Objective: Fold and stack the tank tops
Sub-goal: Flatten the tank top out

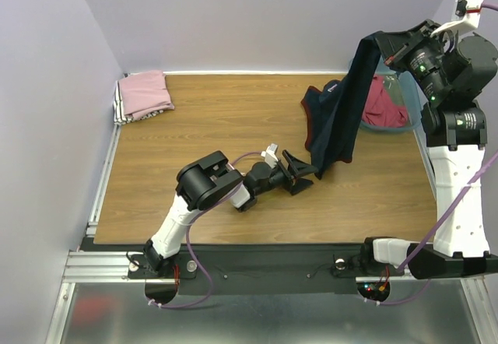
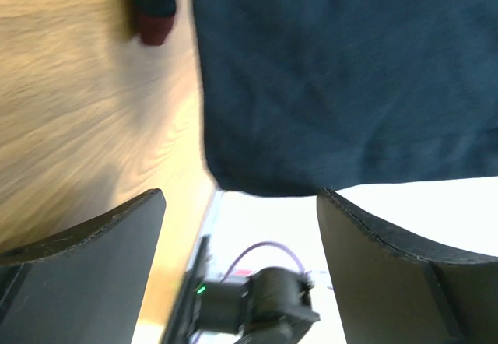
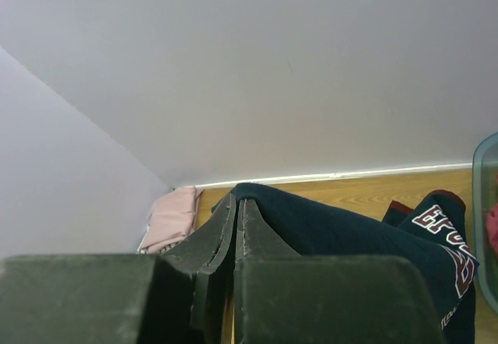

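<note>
High over the bench (image 1: 218,118), the right fingers (image 3: 214,235) are clamped on the hanging navy jersey (image 1: 342,110), whose loose hem may swing away from the left fingers (image 2: 93,266), standing wide apart just beside it.

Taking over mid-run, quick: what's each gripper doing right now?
Left gripper: open, holding nothing.
Right gripper: closed on the navy jersey.
</note>
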`<state>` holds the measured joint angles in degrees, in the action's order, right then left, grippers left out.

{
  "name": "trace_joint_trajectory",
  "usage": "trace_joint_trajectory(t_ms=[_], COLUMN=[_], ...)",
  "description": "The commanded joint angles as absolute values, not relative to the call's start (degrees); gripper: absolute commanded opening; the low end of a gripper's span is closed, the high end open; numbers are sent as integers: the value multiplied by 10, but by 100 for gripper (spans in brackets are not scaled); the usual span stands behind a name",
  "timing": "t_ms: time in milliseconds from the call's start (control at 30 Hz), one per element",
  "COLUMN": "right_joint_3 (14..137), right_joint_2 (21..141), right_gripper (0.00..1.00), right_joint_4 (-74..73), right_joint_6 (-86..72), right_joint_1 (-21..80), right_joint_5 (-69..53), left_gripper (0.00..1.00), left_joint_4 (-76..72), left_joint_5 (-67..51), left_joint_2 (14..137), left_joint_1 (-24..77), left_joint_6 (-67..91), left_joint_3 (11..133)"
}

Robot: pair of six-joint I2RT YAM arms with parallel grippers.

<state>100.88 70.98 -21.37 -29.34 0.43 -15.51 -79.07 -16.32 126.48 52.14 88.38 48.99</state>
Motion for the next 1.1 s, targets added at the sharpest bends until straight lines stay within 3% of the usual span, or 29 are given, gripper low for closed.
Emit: trace_joint_trajectory(t_ms=[0,167,333,433,500,567,867,1067], right_joint_3=[1022,1022,1025,1030,1032,1032,1034,1039], right_joint_2=[686,687,689,691,692,692,688,688], right_gripper=[0,1,0,0,0,0,0,0], right_joint_4=[-192,-197,-198,-199,-200,-200,-201,-204], right_joint_6=[-287,-286,-287,-288,-289,-291,-295,-302], right_joint_1=[3,4,3,3,3,3,3,3], right_joint_5=[-161,-161,-162,-163,-164,-167,-171,-178], left_gripper=[91,86,77,77,82,96,95,95], left_joint_4=[-1026,-1042,-957,-899,-880,-882,-904,-814], left_joint_5=[-97,-58,-61,-52,-42,-37,-15,-11], left_joint_2=[1320,1327,1304,1275,1267,1273,1292,1274], left_joint_1=[536,546,558,569,573,574,586,593], left_joint_6=[998,1024,1020,1017,1016,1026,1046,1036], left_joint_3=[476,469,481,477,473,475,506,526])
